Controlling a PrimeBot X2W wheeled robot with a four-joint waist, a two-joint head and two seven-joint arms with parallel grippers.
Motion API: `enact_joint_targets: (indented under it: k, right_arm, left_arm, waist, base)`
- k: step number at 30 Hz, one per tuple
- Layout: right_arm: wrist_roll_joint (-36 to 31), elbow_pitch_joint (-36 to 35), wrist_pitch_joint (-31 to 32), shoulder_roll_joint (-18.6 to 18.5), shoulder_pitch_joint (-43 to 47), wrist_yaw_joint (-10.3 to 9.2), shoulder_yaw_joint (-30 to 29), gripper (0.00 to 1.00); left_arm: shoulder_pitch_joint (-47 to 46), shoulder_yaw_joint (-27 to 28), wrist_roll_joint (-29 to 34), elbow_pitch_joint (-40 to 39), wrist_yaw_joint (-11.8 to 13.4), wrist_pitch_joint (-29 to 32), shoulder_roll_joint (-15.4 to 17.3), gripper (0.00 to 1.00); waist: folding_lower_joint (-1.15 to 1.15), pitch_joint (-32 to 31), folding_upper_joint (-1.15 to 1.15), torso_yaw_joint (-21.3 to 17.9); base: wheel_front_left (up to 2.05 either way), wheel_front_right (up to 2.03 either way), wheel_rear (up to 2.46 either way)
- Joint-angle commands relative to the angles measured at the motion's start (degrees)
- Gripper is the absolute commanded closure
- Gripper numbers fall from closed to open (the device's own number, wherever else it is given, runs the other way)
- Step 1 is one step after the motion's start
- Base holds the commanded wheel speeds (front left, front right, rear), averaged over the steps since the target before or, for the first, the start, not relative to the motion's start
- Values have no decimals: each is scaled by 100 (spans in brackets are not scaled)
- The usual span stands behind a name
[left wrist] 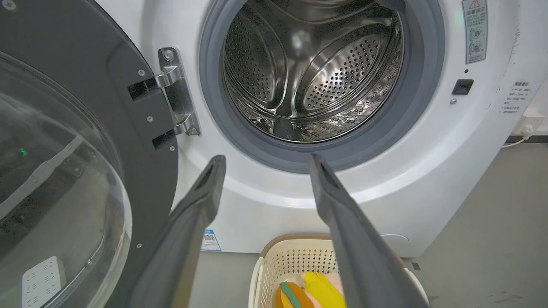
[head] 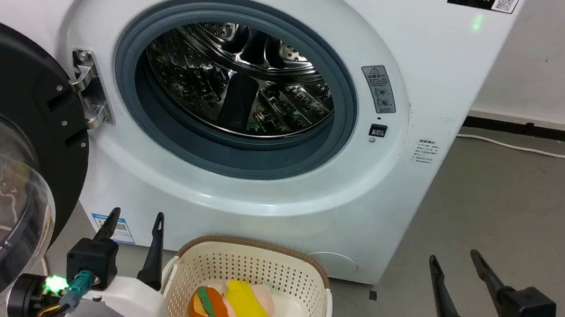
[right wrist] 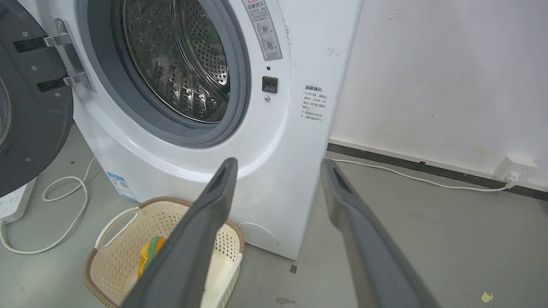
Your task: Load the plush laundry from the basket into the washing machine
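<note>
At far left the clear-domed door (head: 0,158) is swung wide open. The left fingers (head: 155,245) stand apart and empty, pointing at the washing machine (head: 421,62), just beside the left wall of the cream basket (head: 256,245) on the floor. The plush burger (head: 225,311) lies in the basket's near half, to the right of those fingers and lower than their tips, back toward the robot. Its layers seem to run roughly along the fingers' own line, so a grip across the buns looks natural. In the left wrist view the burger sits at the bottom edge, in the gap between the fingers. Above the basket the steel drum (head: 238,79) gapes bare. The right fingers (head: 441,293), also apart and empty, hang well apart from the basket, so the left arm is the nearer.
</note>
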Motion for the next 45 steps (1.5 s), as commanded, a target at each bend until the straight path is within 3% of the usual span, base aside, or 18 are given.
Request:
enact_joint_targets:
  k: [1,27,45]
  right_arm:
    - [60,-17,-52,0,11,0,-24,0]
    - [335,-453,-363,0,-307,1,-182,0]
    - [524,-703,-578,-1,-591,1,-49,0]
  left_arm:
    - [9,-22,-29,-11,7,-57,0,0]
    - [-404,-247,-54,220,-155,-368,146,0]
    - [-1134,-577,-81,1351,-282,-382,515,0]
  waist:
    - [0,9,0,-3]
    - [0,975,0,-343]
    - [0,1868,0,-664]
  base:
    - [0,0,0]
    - [0,0,0]
    - [0,0,0]
